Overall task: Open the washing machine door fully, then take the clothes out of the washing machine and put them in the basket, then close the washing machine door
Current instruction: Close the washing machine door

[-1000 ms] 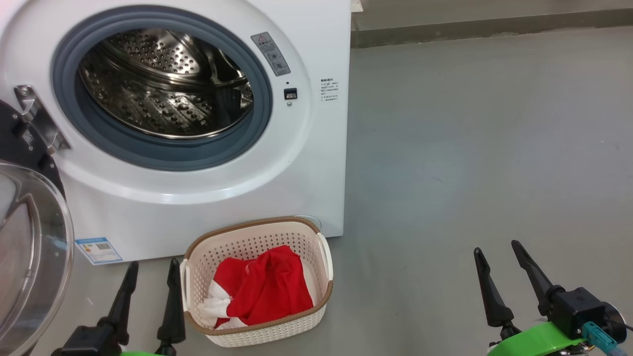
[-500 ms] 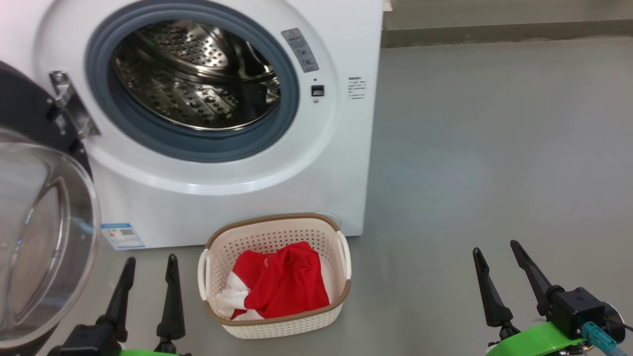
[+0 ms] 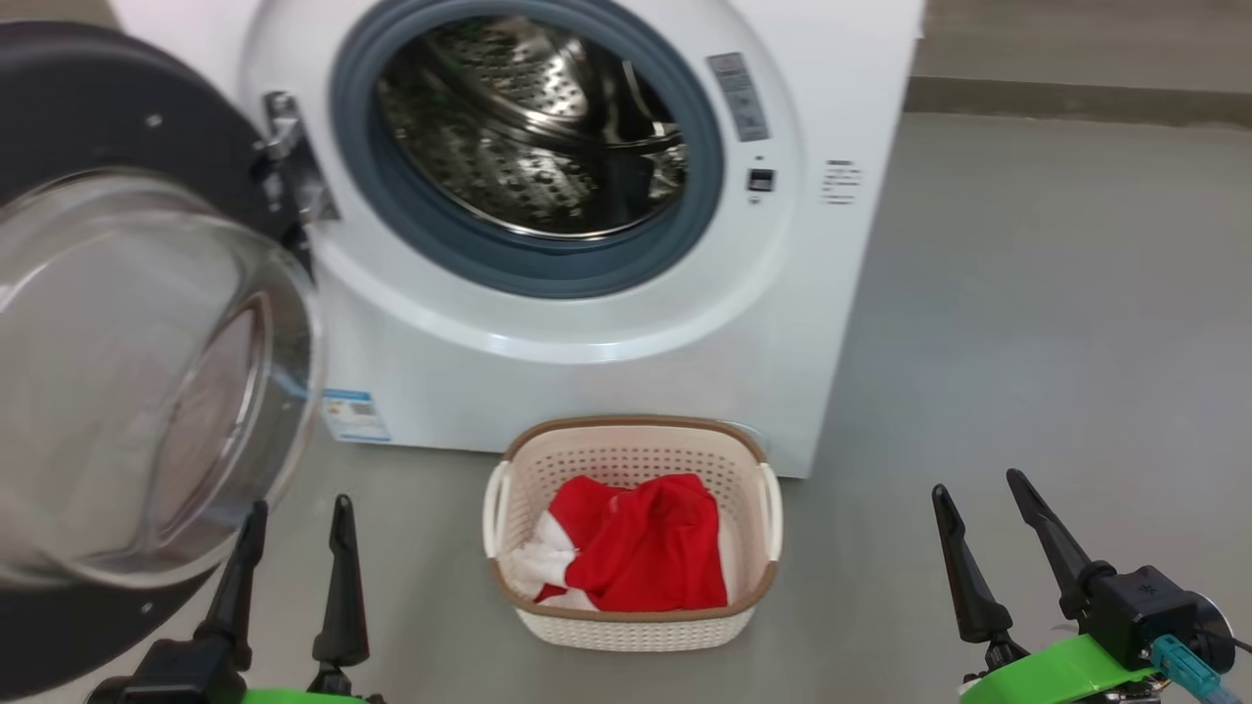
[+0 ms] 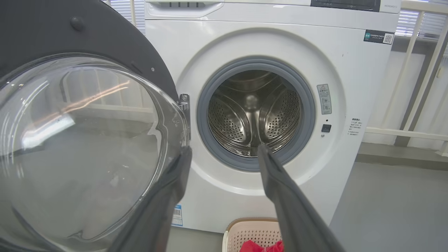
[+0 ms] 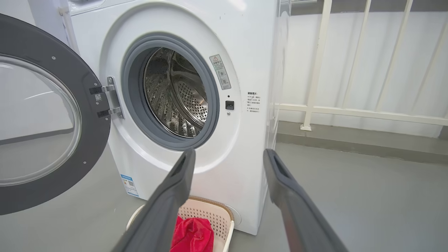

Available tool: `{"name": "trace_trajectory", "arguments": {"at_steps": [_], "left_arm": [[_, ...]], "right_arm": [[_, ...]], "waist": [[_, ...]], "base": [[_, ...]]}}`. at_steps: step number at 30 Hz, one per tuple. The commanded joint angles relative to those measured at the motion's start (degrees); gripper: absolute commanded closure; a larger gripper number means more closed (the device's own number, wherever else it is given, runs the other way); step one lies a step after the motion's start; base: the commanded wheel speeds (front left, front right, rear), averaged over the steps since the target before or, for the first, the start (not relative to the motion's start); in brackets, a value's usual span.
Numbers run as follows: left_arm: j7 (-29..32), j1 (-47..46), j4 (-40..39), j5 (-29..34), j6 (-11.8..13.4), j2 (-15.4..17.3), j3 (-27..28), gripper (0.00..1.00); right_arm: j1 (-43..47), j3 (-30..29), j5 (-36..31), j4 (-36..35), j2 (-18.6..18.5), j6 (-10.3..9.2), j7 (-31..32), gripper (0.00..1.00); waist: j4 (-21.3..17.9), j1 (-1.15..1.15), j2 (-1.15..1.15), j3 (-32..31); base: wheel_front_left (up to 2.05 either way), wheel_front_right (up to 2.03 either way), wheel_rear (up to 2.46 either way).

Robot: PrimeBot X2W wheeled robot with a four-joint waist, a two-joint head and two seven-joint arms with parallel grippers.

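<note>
Spotting clothes [image 3: 646,548] in basket [image 3: 636,422] before washing machine [image 3: 587,372]. Looks like only shutting to do: door [image 3: 127,381] hanging wide out left, just beside left gripper [image 3: 300,505], fingers spread. Right gripper [image 3: 976,483] spread too, well apart rightward; left arm nearer

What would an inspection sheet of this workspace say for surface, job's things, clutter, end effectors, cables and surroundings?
Surface: smooth grey floor.
Job's things: washing machine door swung open to the left; no garment seen in the drum of the washing machine; red clothes lie in the basket, which stands on the floor before the machine.
Clutter: nothing seen.
End effectors: left end effector and right end effector both open, holding nothing.
Cables: blue-green connector at the right wrist.
Surroundings: white railing beside the machine.
</note>
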Motion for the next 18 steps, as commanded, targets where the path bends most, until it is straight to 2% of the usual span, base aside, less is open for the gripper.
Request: {"name": "trace_trajectory", "arguments": {"at_steps": [1,10,18], "left_arm": [[-0.2,-0.4,-1.9,0.6,0.4,0.9,1.6,0.00],[1.1,-0.4,-2.9,1.7,1.2,2.0,1.0,0.00],[1.5,-0.3,-4.1,2.0,2.6,2.2,1.1,0.00]], "right_arm": [[-1.3,1.6,0.3,-1.8,-0.7,0.36,-0.4,0.00],[-1.4,2.3,-0.1,-3.0,-0.7,0.36,-0.4,0.00],[-1.9,3.1,-0.3,-4.4,-0.7,0.36,-0.4,0.00]], "waist": [[3.2,0.00,0.00,0.0],[9.2,0.00,0.00,0.3],[12.6,0.00,0.00,0.7]], "base": [[0.00,0.00,0.00],[0.00,0.00,0.00],[0.00,0.00,0.00]]}}
